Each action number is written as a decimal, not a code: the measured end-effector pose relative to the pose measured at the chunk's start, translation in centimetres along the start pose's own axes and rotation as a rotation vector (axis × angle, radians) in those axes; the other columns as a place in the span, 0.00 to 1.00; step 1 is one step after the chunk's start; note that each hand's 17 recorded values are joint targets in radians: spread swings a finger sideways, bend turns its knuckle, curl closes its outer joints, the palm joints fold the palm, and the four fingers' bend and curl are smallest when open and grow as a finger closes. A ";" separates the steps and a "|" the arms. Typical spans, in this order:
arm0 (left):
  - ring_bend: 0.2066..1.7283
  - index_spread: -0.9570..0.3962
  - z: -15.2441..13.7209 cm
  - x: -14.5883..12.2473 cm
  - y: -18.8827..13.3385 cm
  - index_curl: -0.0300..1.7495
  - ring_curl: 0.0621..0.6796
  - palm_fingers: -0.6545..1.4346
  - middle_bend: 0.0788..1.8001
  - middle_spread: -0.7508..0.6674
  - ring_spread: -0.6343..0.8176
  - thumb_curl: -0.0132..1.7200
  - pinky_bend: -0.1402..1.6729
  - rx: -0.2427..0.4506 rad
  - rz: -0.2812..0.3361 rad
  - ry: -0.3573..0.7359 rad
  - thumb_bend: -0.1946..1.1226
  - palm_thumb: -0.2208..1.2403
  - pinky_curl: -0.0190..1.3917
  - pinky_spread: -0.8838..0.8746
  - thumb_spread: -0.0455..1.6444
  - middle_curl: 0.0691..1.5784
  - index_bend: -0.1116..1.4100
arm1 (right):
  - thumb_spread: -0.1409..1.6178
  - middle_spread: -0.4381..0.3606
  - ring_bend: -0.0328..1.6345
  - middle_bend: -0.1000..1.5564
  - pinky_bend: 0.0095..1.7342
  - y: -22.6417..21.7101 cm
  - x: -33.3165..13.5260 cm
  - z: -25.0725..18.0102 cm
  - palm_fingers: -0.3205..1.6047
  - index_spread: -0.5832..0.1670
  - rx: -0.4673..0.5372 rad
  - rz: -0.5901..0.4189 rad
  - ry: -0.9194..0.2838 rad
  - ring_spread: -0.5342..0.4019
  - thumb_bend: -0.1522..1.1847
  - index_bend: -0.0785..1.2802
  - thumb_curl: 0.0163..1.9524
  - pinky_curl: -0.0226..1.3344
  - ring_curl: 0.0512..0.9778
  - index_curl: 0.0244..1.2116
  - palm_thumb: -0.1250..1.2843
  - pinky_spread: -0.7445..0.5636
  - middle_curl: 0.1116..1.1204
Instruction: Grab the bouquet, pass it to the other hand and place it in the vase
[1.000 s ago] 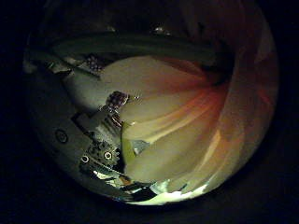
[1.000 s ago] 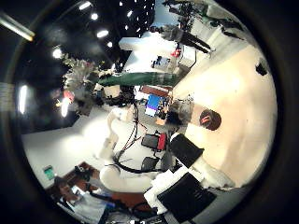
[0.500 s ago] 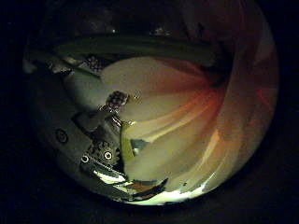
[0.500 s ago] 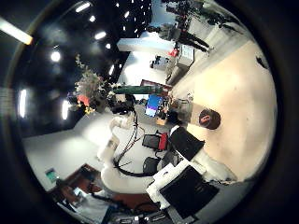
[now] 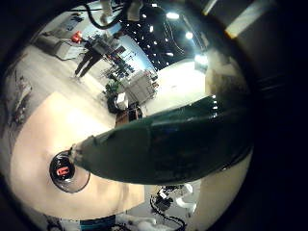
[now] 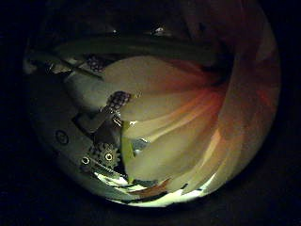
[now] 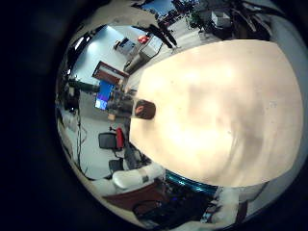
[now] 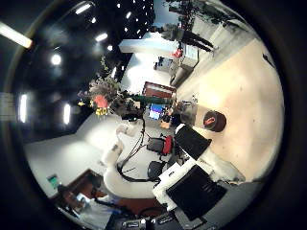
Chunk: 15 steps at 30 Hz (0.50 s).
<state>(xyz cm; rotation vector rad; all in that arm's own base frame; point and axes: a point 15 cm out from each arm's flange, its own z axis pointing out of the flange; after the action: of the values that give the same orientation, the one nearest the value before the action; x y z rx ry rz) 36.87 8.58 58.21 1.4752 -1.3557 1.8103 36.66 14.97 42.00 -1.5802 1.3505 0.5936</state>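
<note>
No outside cam for you this time, so this is palm views only.

The left hand [image 6: 102, 132] has the bouquet [image 5: 164, 144]. On the little finger side cam the wrapped stem end runs right across the shot, v close to the palm. On the thumb side cam the petals and wrap fill nearly everything, w/ the hand's fingers [image 6: 111, 102] lying against the wrap. Looks to me like it's clamped round the bundle, not loose.

From the right hand [image 8: 192, 187] thumb side cam you can see the bouquet [image 8: 104, 96] up in the air, flower heads out at the top, clear of the table [image 8: 245, 96]. It's not touching the right hand, there's a fair gap between them.

Right hand fingers: can't tell tbh. You only get bits of its own body at the edge of that view, not enough to say spread or curled. Nothing sits close to that palm in either of its cams.

The vase [image 5: 69, 169] stands upright on the table near its edge, mouth up. It shows on both right palm cams too, well apart from the bouquet.
</note>
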 end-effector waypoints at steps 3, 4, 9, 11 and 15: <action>0.87 0.22 0.2 -0.4 0.1 0.62 0.81 0.85 0.73 0.25 0.18 0.49 0.67 -0.007 -0.009 0.008 0.14 0.80 0.84 0.13 0.69 0.44 0.61 | 0.66 0.57 0.43 0.25 0.44 0.0 -0.1 0.0 0.24 0.32 0.000 -0.003 -0.001 0.70 0.10 0.18 0.25 0.23 0.18 0.25 0.59 0.91 0.23; 0.87 0.22 0.2 -0.6 0.1 0.63 0.81 0.85 0.73 0.25 0.18 0.49 0.67 -0.007 -0.015 0.012 0.14 0.80 0.84 0.13 0.69 0.44 0.61 | 0.66 0.57 0.43 0.24 0.44 -0.1 0.0 0.0 0.24 0.33 0.000 -0.004 0.000 0.69 0.10 0.18 0.25 0.23 0.18 0.25 0.59 0.91 0.22; 0.87 0.21 1.1 -1.9 0.4 0.63 0.81 0.85 0.73 0.25 0.18 0.50 0.67 -0.030 -0.059 0.038 0.14 0.79 0.85 0.13 0.68 0.44 0.60 | 0.66 0.57 0.42 0.23 0.43 0.2 0.4 0.1 0.25 0.33 0.000 -0.001 -0.002 0.69 0.10 0.18 0.25 0.22 0.17 0.25 0.60 0.91 0.22; 0.87 0.21 1.7 -2.5 0.8 0.63 0.81 0.85 0.73 0.25 0.18 0.50 0.66 -0.043 -0.075 0.044 0.14 0.80 0.85 0.12 0.69 0.44 0.60 | 0.66 0.57 0.42 0.23 0.43 0.2 0.5 0.1 0.25 0.32 0.001 -0.004 -0.004 0.69 0.10 0.18 0.25 0.21 0.17 0.25 0.60 0.91 0.23; 0.87 0.20 3.5 -3.4 1.0 0.64 0.81 0.85 0.73 0.25 0.18 0.50 0.66 -0.075 -0.086 0.030 0.14 0.80 0.85 0.12 0.69 0.44 0.59 | 0.66 0.57 0.41 0.22 0.43 0.2 0.7 0.2 0.25 0.32 -0.002 -0.013 -0.006 0.70 0.10 0.18 0.25 0.21 0.17 0.24 0.60 0.91 0.23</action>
<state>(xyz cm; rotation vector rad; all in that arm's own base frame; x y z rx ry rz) 38.86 5.92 54.50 1.4393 -1.3115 1.7029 36.71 14.86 41.26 -1.5863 1.3346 0.5914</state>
